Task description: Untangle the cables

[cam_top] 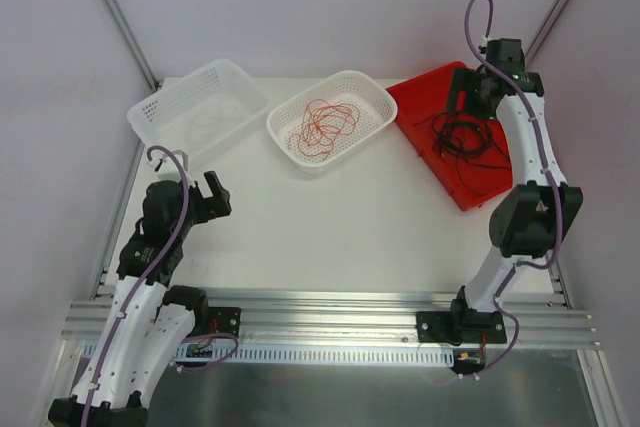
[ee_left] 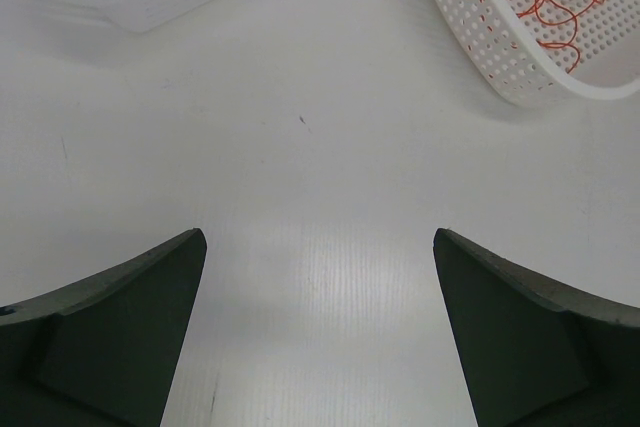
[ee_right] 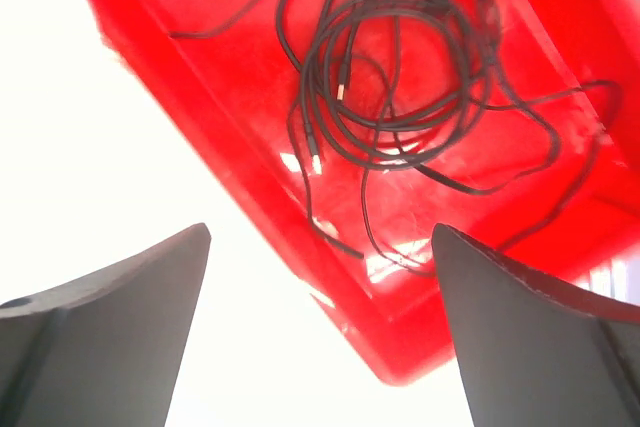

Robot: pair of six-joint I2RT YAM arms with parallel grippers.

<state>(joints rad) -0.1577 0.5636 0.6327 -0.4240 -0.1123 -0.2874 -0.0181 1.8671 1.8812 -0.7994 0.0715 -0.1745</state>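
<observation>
Holding nothing in the right end effector (ee_right: pixel 320 237), spread wide just above the red rectangular plastic tray (ee_right: pixel 230 77), with the tangled thin black cables (cam_top: pixel 458 137) heaped inside that tray. Holding nothing in the left end effector (ee_left: pixel 320 247) either, equally spread, well left of the tray over the white table (ee_left: pixel 320 127). Likely to snag several overlapping loops and drag the whole knot, or the tray itself, if closing on the dense middle.

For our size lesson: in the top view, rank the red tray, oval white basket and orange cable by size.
Largest: red tray.
Middle: oval white basket.
Smallest: orange cable.
</observation>
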